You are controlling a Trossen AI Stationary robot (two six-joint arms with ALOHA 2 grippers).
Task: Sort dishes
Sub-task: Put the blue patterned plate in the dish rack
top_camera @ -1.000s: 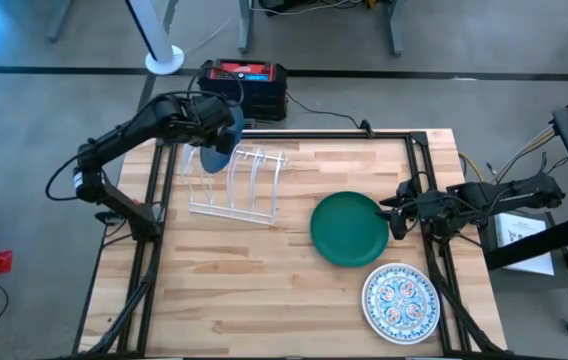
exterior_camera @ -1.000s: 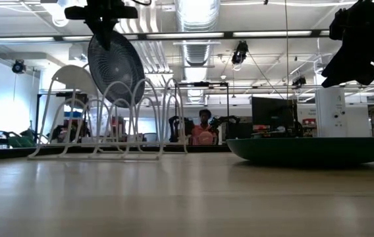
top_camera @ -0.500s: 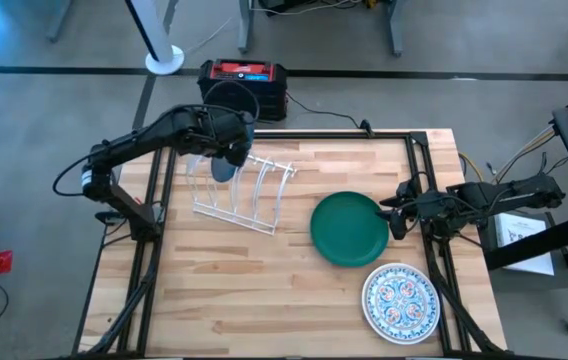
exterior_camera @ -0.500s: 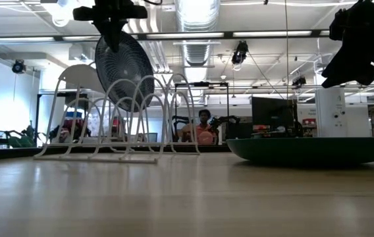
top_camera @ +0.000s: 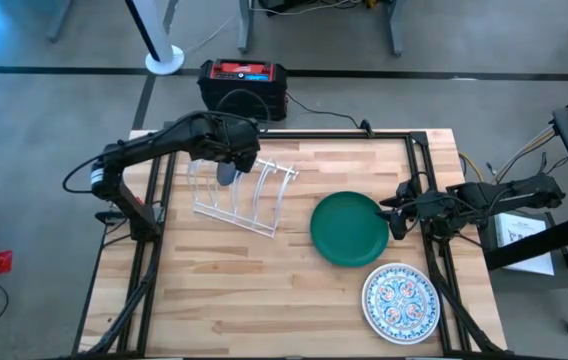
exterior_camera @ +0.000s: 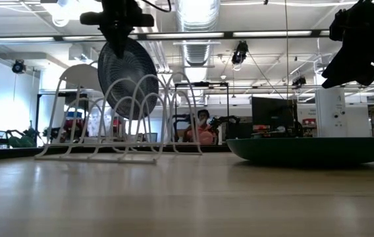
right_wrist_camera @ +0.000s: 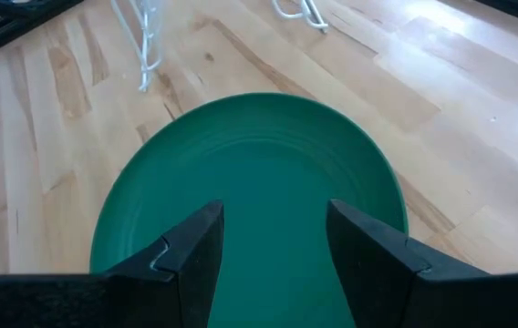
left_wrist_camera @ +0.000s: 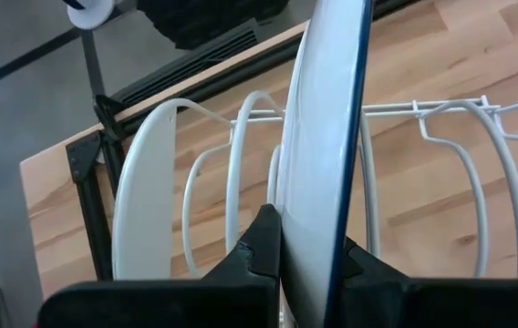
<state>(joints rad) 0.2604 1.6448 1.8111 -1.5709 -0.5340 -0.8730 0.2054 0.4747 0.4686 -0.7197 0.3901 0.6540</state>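
Note:
My left gripper (top_camera: 230, 158) is shut on a dark teal-blue plate (exterior_camera: 128, 78) that stands on edge. It holds the plate over the white wire rack (top_camera: 239, 190), with the plate's lower part between the rack's wire loops (left_wrist_camera: 241, 155). The rack's white end panel stands upright beside it. A green plate (top_camera: 349, 228) lies flat on the table at the right. My right gripper (right_wrist_camera: 273, 246) waits open just above its rim. A floral plate (top_camera: 399, 302) lies at the near right. My left gripper pinches the teal-blue plate's upper rim (left_wrist_camera: 318, 219) between its two fingers (left_wrist_camera: 261, 241). They come from above, slanting down. The plate hangs upright below them, edge-on, its lower part down among the rack's loops. Whether it touches the wires cannot be told.
A red-and-black box (top_camera: 244, 85) sits beyond the table's far edge. Black frame rails (top_camera: 159, 200) run along the table's left and right sides. Bare wood (top_camera: 254, 290) lies between the rack and the near edge.
My left gripper has carried the teal-blue plate toward the table's right and downward, so its lower part now sits among the rack's loops. The rack has shifted a little toward the right.

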